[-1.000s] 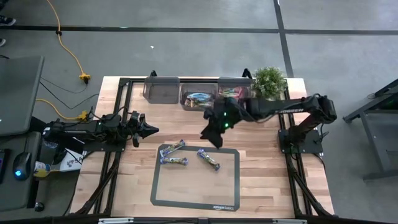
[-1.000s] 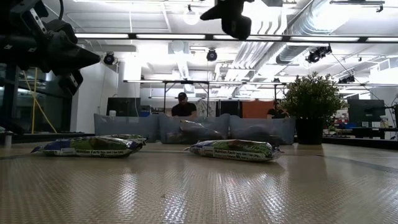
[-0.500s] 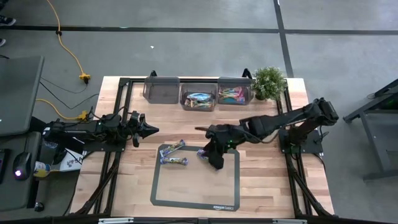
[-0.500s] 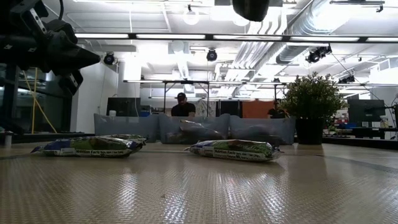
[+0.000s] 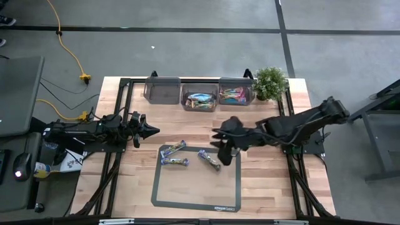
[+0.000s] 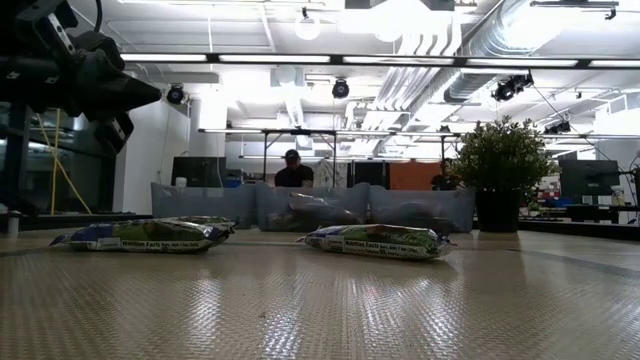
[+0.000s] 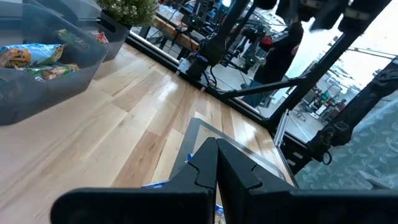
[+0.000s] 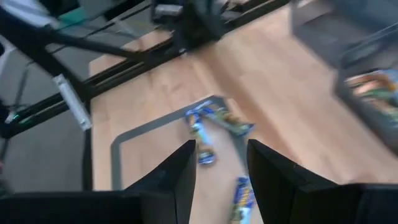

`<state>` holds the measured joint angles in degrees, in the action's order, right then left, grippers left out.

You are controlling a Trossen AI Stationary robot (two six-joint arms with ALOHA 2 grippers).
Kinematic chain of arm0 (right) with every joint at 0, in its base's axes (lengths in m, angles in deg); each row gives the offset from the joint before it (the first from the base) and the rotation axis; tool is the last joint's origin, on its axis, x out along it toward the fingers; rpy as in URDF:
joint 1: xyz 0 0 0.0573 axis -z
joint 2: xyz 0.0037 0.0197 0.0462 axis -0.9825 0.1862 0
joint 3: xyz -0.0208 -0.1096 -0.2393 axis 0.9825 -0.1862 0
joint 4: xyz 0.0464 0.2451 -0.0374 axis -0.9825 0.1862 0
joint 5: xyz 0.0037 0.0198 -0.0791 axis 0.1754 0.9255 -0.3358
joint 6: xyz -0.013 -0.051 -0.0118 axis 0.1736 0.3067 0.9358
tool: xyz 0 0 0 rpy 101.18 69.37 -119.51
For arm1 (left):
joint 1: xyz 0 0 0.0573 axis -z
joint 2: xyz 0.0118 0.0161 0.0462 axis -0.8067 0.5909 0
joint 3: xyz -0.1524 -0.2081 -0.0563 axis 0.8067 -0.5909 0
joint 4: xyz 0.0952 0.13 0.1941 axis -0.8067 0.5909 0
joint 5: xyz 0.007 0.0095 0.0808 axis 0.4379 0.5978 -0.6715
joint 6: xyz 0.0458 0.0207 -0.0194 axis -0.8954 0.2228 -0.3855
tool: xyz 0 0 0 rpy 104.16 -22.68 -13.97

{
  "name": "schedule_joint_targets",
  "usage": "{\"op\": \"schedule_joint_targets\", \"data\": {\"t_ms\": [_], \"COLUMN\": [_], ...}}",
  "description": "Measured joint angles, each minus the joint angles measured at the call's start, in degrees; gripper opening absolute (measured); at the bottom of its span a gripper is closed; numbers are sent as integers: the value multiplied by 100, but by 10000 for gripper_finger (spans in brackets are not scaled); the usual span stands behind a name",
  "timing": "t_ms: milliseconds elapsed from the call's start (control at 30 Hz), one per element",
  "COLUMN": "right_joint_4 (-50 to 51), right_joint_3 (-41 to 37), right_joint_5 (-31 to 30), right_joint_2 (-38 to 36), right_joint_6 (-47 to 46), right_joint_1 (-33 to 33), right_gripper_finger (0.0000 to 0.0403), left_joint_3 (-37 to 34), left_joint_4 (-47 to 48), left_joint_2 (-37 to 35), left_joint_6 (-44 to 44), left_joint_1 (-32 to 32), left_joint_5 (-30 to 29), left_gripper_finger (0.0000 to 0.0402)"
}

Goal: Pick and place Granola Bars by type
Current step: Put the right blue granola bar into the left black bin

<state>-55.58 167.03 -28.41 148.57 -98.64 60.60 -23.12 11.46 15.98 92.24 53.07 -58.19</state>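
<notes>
Item: wooden table bearing a grey mat, three clear bins along the far edge, two of them holding bars. Right gripper hung over the mat's right part, fingers apart, holding nothing. Left gripper waited closed at the table's left. Three Granola Bars lay on the mat, one nearest the right gripper. Advice: descend squarely astride that bar's narrow width. Wrapper kinds were hard to make out.

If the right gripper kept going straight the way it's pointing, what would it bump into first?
Probably the granola bar lying on the mat: the right gripper, jaws open, points down toward it. Depth is hard to judge, so it might meet the mat beside it.
</notes>
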Motion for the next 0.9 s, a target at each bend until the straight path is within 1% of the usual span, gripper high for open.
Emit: {"op": "schedule_joint_targets", "data": {"t_ms": [133, 200, 267, 467, 600, 700, 800, 900], "right_joint_4": [320, 265, -139, -2633, -3826, -4400, -4648, -4753], "right_joint_3": [-4, -182, -718, -2832, -4023, -4743, -5331, -5749], "right_joint_5": [-568, -789, -880, -985, -1139, -1383, -1566, -1791], "right_joint_2": [-392, -641, -1023, -2283, -3060, -3683, -4313, -4946], "right_joint_6": [31, 35, -12, -65, -26, 48, 176, 383], "right_joint_1": [-64, -90, -116, -159, -121, -121, -121, -121], "right_gripper_finger": [126, 126, 126, 126, 126, 126, 126, 126], "left_joint_3": [1, -1, 1, 1, 1, 1, 1, 0], "left_joint_4": [-1, -1, 0, -1, -1, -1, -1, -1], "left_joint_2": [0, 0, 0, 0, 0, 0, 0, 0], "left_joint_6": [2, 1, 0, 0, 1, 2, 2, 2], "left_joint_1": [-2, 0, -1, -2, 0, 0, -2, -2], "left_joint_5": [-1, -1, 0, -1, -1, -1, -1, -1], "left_gripper_finger": [1, 1, 1, 1, 1, 1, 1, 1]}}
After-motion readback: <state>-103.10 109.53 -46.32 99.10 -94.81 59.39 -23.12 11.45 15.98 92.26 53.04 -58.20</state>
